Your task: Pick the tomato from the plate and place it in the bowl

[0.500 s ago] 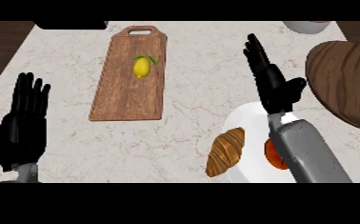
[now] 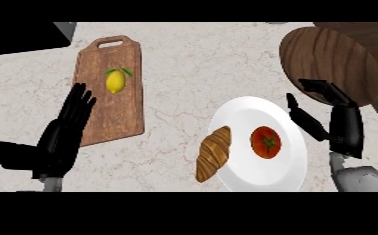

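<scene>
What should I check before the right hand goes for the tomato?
1. Tomato sits on the plate, uncovered: ok.
2. Right hand holds nothing, fingers spread beside the plate: ok.
3. Croissant lies left of the tomato, away from the hand's side: ok.
4. Bowl close beyond the plate: ok.
5. Inside of the bowl free: cannot tell, cut off by the view's edge.
6. Left hand resting open at the cutting board's left edge, out of the way: ok.
</scene>
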